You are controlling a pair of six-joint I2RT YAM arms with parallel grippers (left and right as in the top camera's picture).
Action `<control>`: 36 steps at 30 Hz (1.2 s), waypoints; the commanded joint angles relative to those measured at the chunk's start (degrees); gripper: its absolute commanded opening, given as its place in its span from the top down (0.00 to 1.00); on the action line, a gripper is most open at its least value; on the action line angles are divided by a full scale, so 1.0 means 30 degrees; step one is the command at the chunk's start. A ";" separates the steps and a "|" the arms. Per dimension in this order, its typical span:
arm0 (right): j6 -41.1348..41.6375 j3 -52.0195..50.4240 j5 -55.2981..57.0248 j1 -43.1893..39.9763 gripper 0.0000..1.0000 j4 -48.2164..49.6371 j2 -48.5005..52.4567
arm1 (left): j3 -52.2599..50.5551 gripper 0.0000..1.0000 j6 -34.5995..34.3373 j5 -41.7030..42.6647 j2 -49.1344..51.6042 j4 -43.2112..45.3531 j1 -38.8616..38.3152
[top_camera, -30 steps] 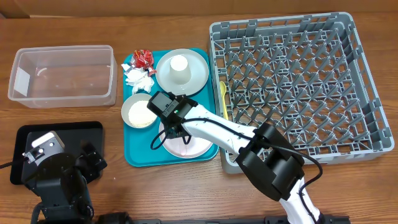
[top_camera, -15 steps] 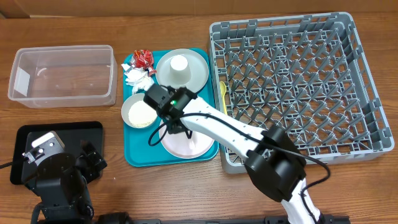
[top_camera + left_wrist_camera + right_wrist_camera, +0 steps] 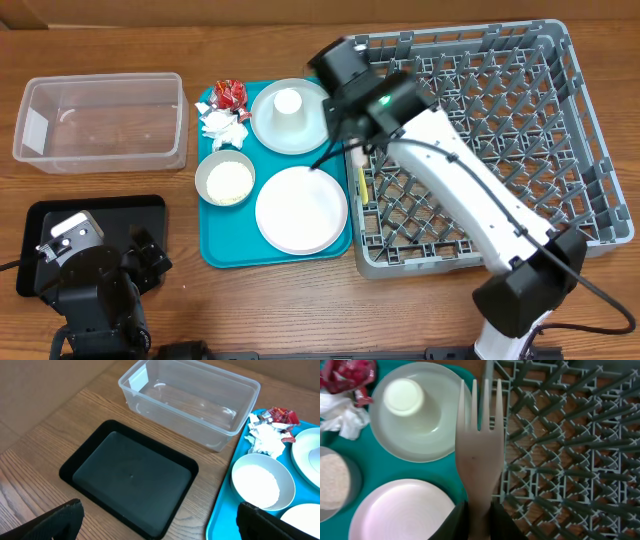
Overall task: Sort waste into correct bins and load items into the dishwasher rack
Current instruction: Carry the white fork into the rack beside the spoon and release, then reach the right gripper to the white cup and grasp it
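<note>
Right arm (image 3: pixel 470 200) is chunky white shells with black joint blocks, and a thin black cable trails out right by the right claw (image 3: pixel 480 522). There's a tiny green light on the black housing just behind that claw. Left arm (image 3: pixel 90 290) is all matte black, with a silvery square plate on top. The left claw (image 3: pixel 160 527) has dark, rough-edged fingers (image 3: pixel 62 521).

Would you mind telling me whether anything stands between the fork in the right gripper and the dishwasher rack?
Nothing visible does. The right gripper holds the white fork directly above the left wall of the dishwasher rack, and the pegs to the right of it in the wrist view hold no dishes.
</note>
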 commanded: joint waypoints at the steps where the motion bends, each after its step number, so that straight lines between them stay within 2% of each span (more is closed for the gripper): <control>1: -0.1151 -0.1268 -0.1377 -0.1020 0.85 0.0743 0.0641 | 0.0350 0.00 -0.0262 0.0022 0.0080 0.0058 0.0211; 5: -0.2688 -0.3614 -0.2943 -0.1989 0.83 0.2382 0.0772 | 0.0350 0.00 -0.0262 0.0022 0.0080 0.0051 0.0211; 7: -0.3351 -0.4437 -0.3694 -0.2098 0.65 0.2703 0.0772 | 0.0350 0.00 -0.0262 0.0022 0.0080 0.0058 0.0211; 9: -0.3789 -0.4437 -0.4160 -0.2040 0.53 0.2470 0.0729 | 0.0350 0.00 -0.0262 0.0022 0.0080 0.0051 0.0211; 13: -0.3483 -0.3745 -0.4860 -0.1909 0.48 0.2273 -0.0328 | 0.0350 0.00 -0.0262 0.0022 0.0080 0.0051 0.0211; 19: -0.2477 -0.2943 -1.0134 -0.1319 0.50 0.2710 -0.1821 | 0.0350 0.00 -0.0262 0.0022 0.0080 0.0051 0.0211; 25: -0.2412 -0.3373 -0.8619 0.0882 0.44 0.4080 -0.1792 | 0.0350 0.00 -0.0262 0.0022 0.0080 0.0058 0.0211; 29: -0.2783 -0.3373 -0.3934 0.1501 0.30 0.7519 -0.1778 | 0.0350 0.00 -0.0262 0.0022 0.0080 0.0058 0.0211; 30: -0.2776 -0.3373 -0.3381 0.1479 0.30 0.8160 -0.1778 | 0.0350 0.00 -0.0262 0.0022 0.0080 0.0051 0.0211; 32: -0.2776 -0.3373 -0.3606 0.1056 0.26 0.9267 -0.1515 | 0.0350 0.00 -0.0262 0.0022 0.0080 0.0051 0.0211; 36: -0.2688 -0.2331 -0.6863 -0.0634 0.26 0.9632 -0.0248 | 0.0350 0.00 -0.0262 0.0022 0.0080 0.0051 0.0211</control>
